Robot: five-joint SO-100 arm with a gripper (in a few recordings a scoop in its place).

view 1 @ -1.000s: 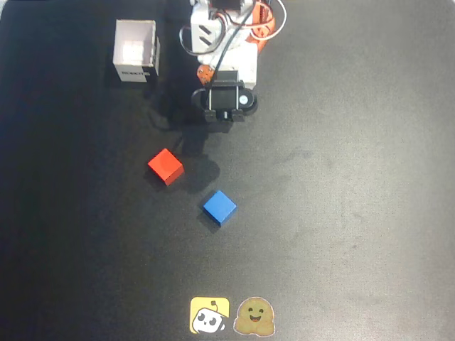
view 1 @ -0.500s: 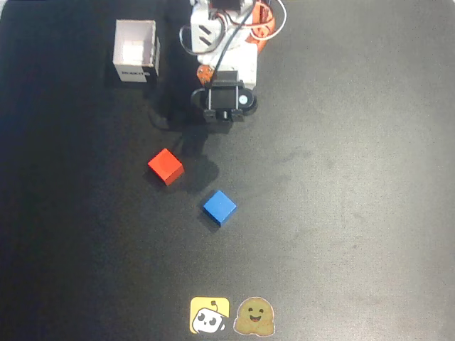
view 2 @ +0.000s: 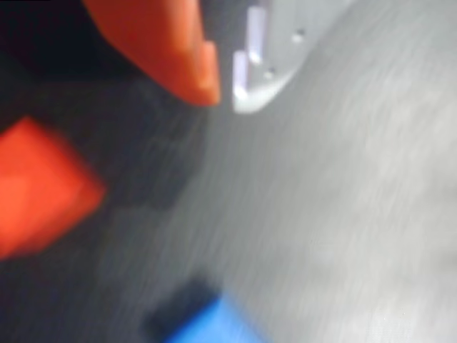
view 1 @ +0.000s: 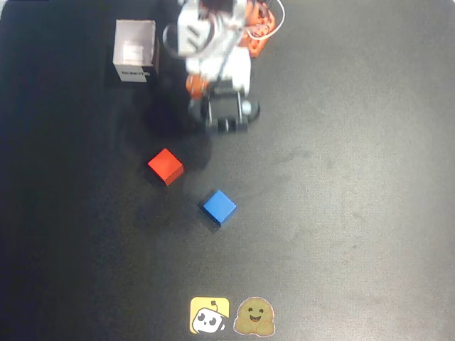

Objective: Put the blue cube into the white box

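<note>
**Inspector:** Black matting (view 1: 355, 177) covers the whole table. Report positions.

**Arm:** From overhead, my white and orange body stands at the top centre. The blue cube (view 1: 219, 207) lies flat on the mat near the middle, apart from everything. The red cube (view 1: 166, 166) sits up and to its left, not touching it. The white box (view 1: 134, 50) stands at the upper left, open side up, its labelled wall facing down the picture, well apart from both cubes.

**Inspector:** And your pincer?

**Arm:** My gripper (view 2: 225, 89) holds nothing. In the wrist view the orange finger (view 2: 171, 50) and the pale finger (view 2: 268, 61) have their tips close together with a narrow gap between. That picture is blurred. It shows the red cube (view 2: 39, 189) at the left edge and the blue cube (view 2: 214, 325) at the bottom edge.

**Inspector:** Anything else on the surface?

**Arm:** Two stickers (view 1: 232, 316) at the bottom edge, side by side.
</note>
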